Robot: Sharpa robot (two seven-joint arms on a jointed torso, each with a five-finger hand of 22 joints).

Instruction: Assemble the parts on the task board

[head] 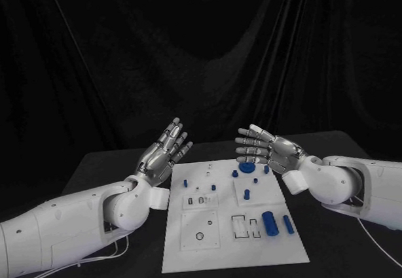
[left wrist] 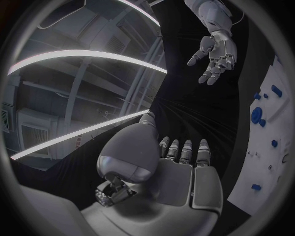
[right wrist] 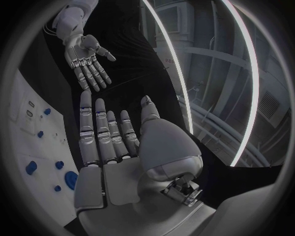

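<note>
Black table [head: 109, 173]: runs under everything before me, dark cloth behind it.

My left arm [head: 58, 230]: white, comes in from the left and ends beside the board's left edge.

My right arm [head: 376, 189]: white, comes in from the right and ends beside the board's right edge.

Task board [head: 232, 253]: white plate lying flat in the middle of the table, between my two arms, long side running from near to far. Its rim also shows in the left wrist view [left wrist: 246, 191] and the right wrist view [right wrist: 24, 132].

My left hand [head: 165, 152]: raised above the far left corner of the board, fingers straight and apart, palm turned inward toward the other hand. It grasps nothing; released. Seen from the palm side in its own wrist view [left wrist: 178, 172].

My right hand [head: 270, 147]: raised above the far right corner of the board, fingers apart and slightly bent, palm facing the left hand. Released, nothing in it. Seen also in its own wrist view [right wrist: 117, 147].

The two hands are apart, with a gap between them over the board's far end.

Parts, blue, all lying on the board and touched by neither hand:
- round disc [head: 247, 168], far end, near the right hand.
- thick cylinder [head: 269, 223], near right area.
- slimmer cylinder [head: 287, 224], just beside it on the right.
- small pegs [head: 246, 193], scattered over the middle and far half.
</note>
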